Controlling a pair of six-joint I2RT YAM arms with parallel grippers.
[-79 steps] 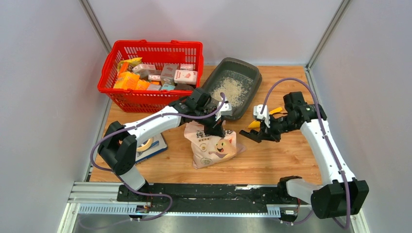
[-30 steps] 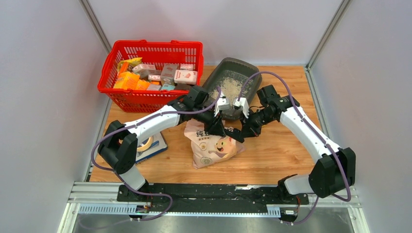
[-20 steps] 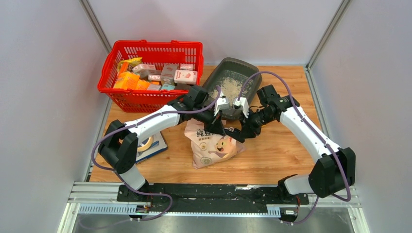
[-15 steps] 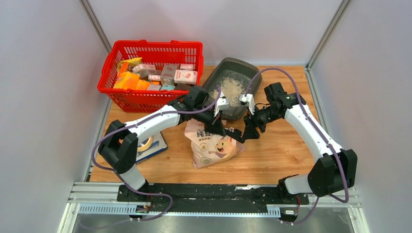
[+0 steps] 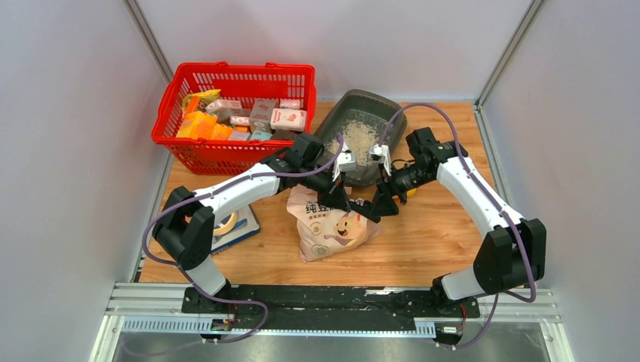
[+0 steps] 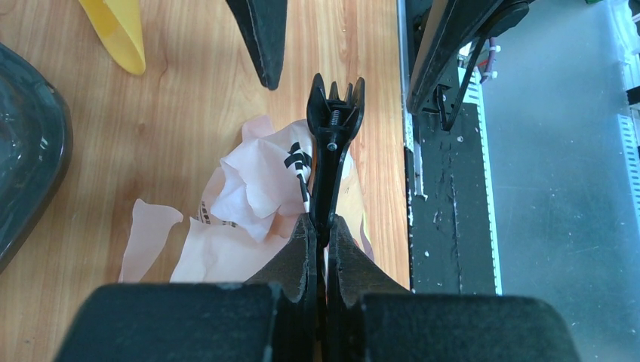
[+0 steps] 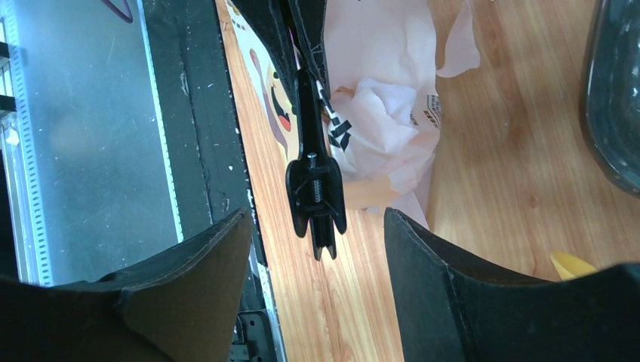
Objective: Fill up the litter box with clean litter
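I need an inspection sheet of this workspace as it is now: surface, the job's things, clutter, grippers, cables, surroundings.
Surface: wooden table; pale specks on the black rail at its near edge.
Job's things: litter box at the far side, litter covering part of its floor; litter bag with a black clip at its crumpled top.
Clutter: yellow scoop on the table; red basket of boxes; tape roll.
Grippers: left gripper shut on the clip; right gripper open around the clip's handles.
Cables: purple cables loop along both arms.
Surroundings: plain walls.
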